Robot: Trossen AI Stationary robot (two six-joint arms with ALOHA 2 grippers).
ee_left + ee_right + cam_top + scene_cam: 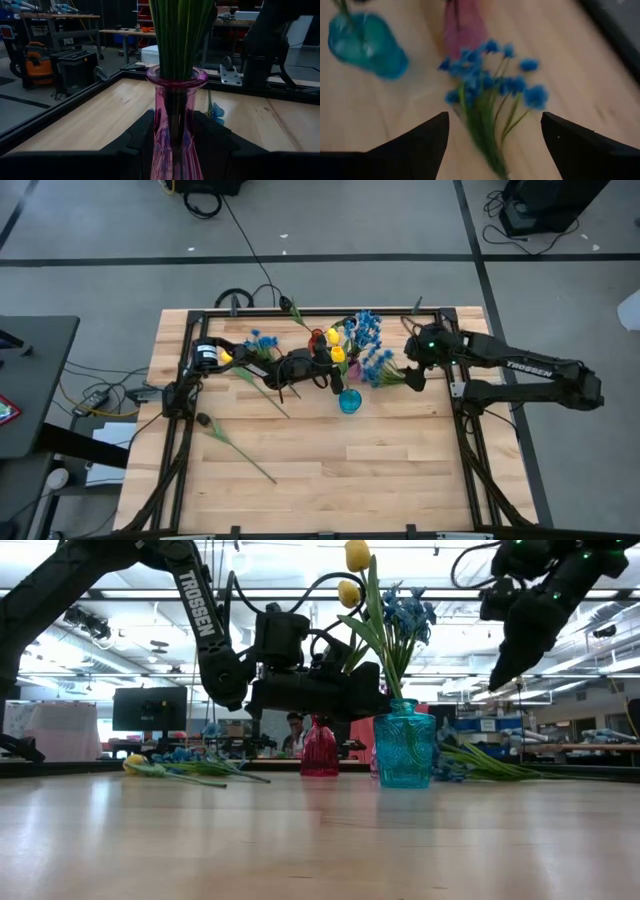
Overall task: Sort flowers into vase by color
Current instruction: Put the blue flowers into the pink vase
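Partway done, my read: pink vase [176, 130] already has green stems in it, teal vase [404, 745] holds yellow buds [356, 554] in the low view. Still loose on the tabletop [350, 470]: blue spray [487, 85] just beside the pink vase, another blue-and-yellow bunch [255, 345] near the left arm, a green stem [235, 445] with a dark bloom toward the front left. My right hand [495, 137] hovers above that blue spray, fingers spread wide, gripping nothing. My left hand [175, 150] sits with a finger on each side of the pink vase, looks clamped on it or at least bracing it. Right wrist view shows the spray lying flat under the hand; the high view crowds it among the vase flowers. Left wrist view shows the vase between the fingers, which the low view mostly hides behind the teal vase. Low view alone shows a person far back.
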